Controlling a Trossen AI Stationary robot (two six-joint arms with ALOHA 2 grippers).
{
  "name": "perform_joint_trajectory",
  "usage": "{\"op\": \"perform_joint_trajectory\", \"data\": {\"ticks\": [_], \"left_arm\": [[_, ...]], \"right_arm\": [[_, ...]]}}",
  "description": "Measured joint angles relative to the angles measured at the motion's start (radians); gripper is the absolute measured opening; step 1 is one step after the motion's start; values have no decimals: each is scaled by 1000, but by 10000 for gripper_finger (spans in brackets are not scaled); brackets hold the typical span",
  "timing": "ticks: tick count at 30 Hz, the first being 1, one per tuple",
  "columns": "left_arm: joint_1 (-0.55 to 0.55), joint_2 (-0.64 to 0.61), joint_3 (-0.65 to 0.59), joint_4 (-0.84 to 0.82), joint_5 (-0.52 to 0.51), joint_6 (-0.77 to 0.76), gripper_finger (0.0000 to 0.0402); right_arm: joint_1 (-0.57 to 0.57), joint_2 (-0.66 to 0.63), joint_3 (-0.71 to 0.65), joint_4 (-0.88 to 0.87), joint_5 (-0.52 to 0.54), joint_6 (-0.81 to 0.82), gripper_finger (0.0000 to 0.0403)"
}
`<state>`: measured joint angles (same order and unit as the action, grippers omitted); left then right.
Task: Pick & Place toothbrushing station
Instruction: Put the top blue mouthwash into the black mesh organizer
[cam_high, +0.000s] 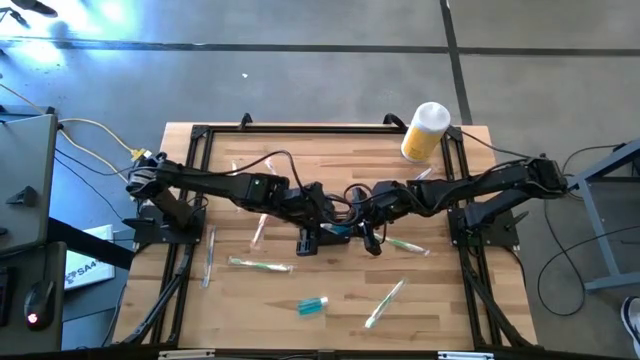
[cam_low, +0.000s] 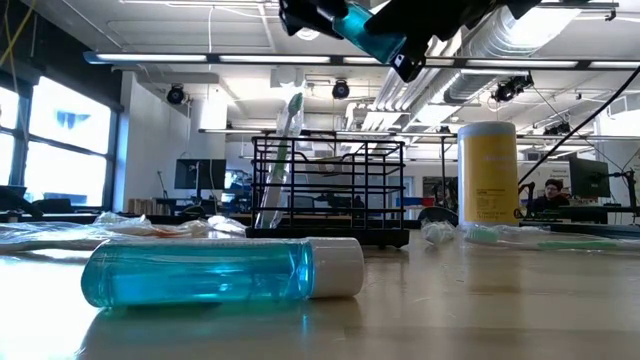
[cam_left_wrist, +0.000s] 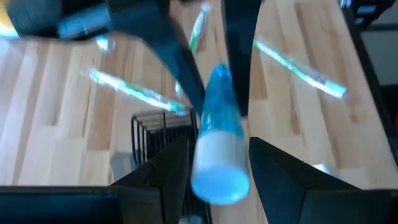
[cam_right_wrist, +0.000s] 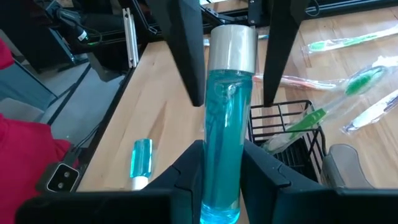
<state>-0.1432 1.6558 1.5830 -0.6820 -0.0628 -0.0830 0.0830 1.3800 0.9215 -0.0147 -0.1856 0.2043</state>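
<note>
The small black wire-mesh caddy (cam_high: 318, 235) stood at the middle of the table, directly under my two grippers. My right gripper (cam_right_wrist: 222, 171) was closed on a clear blue tube with a white cap (cam_right_wrist: 225, 118), while my left gripper (cam_left_wrist: 219, 165) stood open around its cap end. I judged this a handover above the caddy; next I must lower the tube straight between the wires, and a toothbrush already inside left most of the caddy free.
</note>
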Motion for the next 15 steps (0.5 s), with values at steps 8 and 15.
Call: {"op": "perform_joint_trajectory", "data": {"ticks": [8,15], "left_arm": [[0,2,0,0,0,-1,158],[0,2,0,18,-1,26,101]], "right_arm": [[0,0,0,-5,0,0,71],[0,0,0,-12,-1,-3,69]]}}
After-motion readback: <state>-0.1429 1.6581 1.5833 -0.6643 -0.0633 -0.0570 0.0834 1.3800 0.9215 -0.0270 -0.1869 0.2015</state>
